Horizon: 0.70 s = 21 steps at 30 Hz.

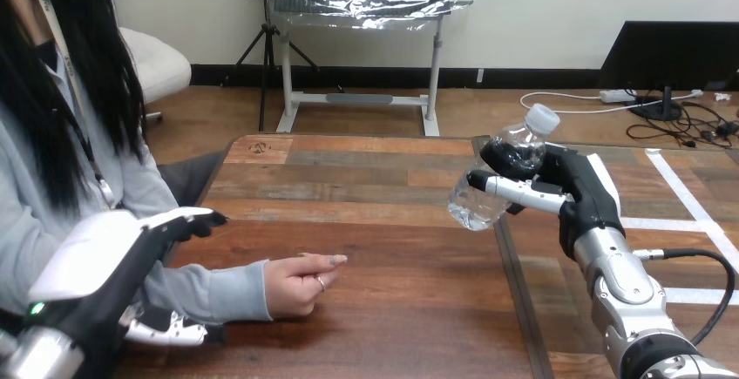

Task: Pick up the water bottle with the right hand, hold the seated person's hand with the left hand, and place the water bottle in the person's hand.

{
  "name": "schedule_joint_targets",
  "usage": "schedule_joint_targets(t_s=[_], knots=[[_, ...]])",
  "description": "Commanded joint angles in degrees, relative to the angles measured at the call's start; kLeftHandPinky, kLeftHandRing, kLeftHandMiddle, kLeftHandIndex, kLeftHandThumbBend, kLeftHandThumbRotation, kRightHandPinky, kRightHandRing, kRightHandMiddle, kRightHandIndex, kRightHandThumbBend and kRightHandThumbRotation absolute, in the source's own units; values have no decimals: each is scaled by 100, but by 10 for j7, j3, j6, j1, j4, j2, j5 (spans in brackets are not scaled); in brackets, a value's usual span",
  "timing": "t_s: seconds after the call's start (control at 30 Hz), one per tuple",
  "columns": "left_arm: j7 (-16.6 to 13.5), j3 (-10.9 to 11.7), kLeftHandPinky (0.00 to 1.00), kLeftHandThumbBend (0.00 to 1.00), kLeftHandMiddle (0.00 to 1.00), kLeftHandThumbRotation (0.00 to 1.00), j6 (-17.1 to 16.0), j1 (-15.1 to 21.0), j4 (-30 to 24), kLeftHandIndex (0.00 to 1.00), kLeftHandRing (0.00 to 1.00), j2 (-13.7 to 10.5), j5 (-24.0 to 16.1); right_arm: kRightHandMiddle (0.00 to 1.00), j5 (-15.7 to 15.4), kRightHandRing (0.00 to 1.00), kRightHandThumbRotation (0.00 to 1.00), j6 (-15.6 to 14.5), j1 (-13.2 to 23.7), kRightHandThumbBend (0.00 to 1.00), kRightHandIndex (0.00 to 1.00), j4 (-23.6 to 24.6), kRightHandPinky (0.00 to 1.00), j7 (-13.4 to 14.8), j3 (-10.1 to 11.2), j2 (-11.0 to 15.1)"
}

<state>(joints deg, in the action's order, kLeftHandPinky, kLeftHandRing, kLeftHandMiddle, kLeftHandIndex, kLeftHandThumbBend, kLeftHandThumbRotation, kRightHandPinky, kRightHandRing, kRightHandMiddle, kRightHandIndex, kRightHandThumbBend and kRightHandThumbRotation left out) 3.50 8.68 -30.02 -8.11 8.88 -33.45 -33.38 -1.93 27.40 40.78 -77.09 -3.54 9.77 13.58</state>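
A: Table?
B: Wooden. The person's forearm lies on it at left.
A: Left hand?
B: At that forearm. Open, not gripping.
A: Right hand?
B: Raised at right and clasped round the water bottle, which is tilted with its cap uppermost.
A: Person's hand?
B: Loosely curled on the table, well apart from the bottle.

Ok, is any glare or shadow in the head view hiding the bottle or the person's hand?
Head view: no. The clear water bottle shows bright highlights near its cap and looks pale against the table, yet its outline reads in the right hand's grip. Head view: the person's hand is evenly lit, with only a soft shadow beneath; the left hand's white shell is brightest.
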Motion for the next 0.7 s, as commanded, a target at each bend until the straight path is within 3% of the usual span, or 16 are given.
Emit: schedule_joint_targets(t_s=[0.0,0.67], knots=[[6,-28,68,100,75,15,5,59,23,77,75,-26,-10,47,8,39,0,36,62,77,47,43,32,1,5,2],[-27,-98,66,100,73,23,-15,143,143,75,72,-59,-52,47,22,40,0,61,48,77,47,57,34,-39,8,0]])
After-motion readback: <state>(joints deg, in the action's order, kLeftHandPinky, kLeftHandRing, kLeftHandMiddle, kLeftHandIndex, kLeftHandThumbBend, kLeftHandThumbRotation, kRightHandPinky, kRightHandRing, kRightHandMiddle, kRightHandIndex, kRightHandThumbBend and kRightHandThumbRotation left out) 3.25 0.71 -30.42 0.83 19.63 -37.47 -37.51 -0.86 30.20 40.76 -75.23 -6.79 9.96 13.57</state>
